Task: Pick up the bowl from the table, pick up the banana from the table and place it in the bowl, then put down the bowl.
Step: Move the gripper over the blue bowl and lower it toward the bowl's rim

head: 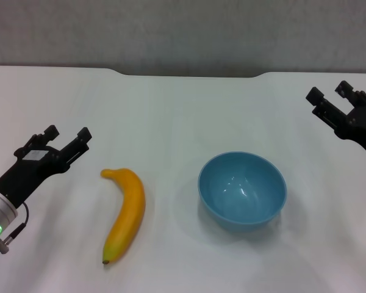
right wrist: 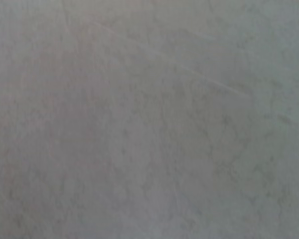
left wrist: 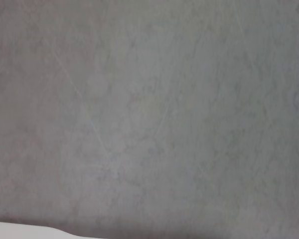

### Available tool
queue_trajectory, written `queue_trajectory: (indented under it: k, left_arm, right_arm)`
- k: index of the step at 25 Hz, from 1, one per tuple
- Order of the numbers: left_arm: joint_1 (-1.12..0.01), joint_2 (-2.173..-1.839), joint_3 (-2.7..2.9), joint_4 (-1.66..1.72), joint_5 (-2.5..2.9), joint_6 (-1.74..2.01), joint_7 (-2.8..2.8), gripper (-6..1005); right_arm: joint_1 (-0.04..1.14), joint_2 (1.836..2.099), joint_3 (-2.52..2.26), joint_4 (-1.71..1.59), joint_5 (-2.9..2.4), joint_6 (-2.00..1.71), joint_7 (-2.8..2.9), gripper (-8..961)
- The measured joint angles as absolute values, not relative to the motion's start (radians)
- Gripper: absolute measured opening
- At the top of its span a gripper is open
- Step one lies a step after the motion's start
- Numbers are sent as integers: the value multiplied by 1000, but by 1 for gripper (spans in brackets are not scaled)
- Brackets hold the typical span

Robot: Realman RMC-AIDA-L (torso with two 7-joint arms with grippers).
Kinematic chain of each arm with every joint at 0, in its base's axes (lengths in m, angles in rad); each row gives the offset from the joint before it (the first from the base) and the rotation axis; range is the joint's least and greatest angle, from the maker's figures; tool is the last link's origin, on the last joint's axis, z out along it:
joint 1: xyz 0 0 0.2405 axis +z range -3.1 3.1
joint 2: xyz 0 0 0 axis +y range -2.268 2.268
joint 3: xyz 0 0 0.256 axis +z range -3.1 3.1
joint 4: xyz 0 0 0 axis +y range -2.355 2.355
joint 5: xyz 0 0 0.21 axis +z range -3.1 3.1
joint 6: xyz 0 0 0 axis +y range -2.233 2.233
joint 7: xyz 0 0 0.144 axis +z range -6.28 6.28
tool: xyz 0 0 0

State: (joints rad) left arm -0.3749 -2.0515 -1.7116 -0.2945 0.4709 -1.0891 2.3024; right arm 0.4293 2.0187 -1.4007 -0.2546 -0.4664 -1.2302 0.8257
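Observation:
A light-blue bowl [head: 243, 190] stands upright and empty on the white table [head: 183, 110], right of centre. A yellow-orange banana [head: 125, 213] lies flat to its left, its greenish tip toward the near edge. My left gripper [head: 67, 135] is open and empty, held above the table to the left of the banana and apart from it. My right gripper [head: 333, 94] is open and empty at the far right, beyond the bowl and apart from it. Both wrist views show only a grey mottled surface, with no bowl, banana or fingers in them.
The table's far edge has a shallow notch [head: 192, 74] against a grey wall [head: 183, 30]. A sliver of white edge [left wrist: 25, 231] shows in the left wrist view.

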Motion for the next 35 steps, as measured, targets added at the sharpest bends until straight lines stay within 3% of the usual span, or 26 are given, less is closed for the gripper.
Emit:
queue_trajectory:
  k: [15,23,35]
  left_arm:
    - [-378,-2044,-1709,-305,493,-1062,2244,888]
    - [-373,-2033,-1709,-376,615,-989,2180,889]
    - [-355,-2040,-1709,-450,689,-892,2165,888]
  right_arm:
    - [436,2015,-1496,-312,-469,-1145,825,879]
    - [411,2003,-1646,-511,-494,-909,923,878]
    - [321,1997,-1664,-935,-1078,-487,1414,877]
